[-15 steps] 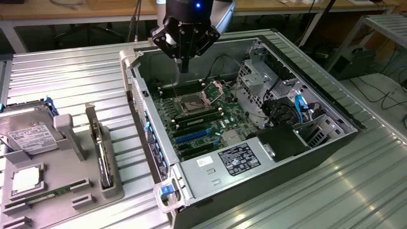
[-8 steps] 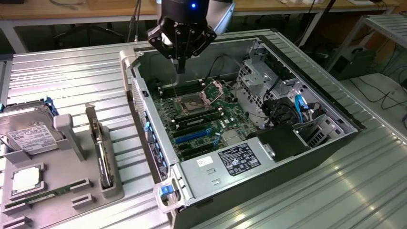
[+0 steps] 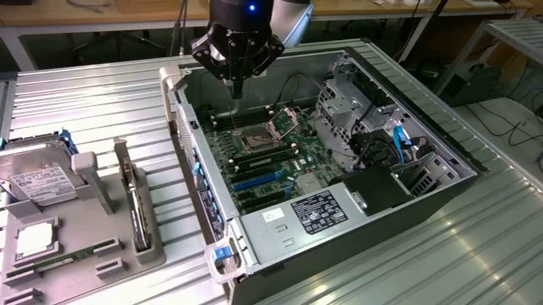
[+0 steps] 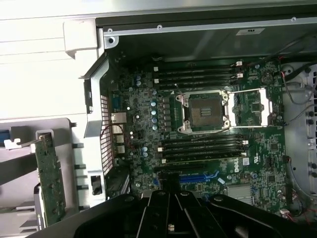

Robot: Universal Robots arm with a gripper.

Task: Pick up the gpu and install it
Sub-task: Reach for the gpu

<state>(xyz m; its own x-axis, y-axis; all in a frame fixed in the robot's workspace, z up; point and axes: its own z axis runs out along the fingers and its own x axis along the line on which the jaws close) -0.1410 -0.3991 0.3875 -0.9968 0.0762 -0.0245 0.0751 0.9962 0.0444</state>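
The gpu [image 4: 49,181] stands on edge in the grey holder [image 3: 102,222] on the worktop [image 3: 85,95], beside the open computer case [image 3: 382,241]. The fingers [image 3: 238,86], together and empty, hang over the case's motherboard [image 3: 271,159], well apart from the gpu.

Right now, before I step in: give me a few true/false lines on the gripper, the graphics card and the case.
1. The gripper hangs over the open case. True.
2. The graphics card is seated in the motherboard. False: it stands on edge in the grey holder beside the case.
3. The processor socket's cover is flipped open. True.
4. The hard drive with the white label lies inside the case. False: it sits on the grey holder, at the exterior view's left.
5. The gripper carries the graphics card. False: the card is in the holder, apart from the gripper.
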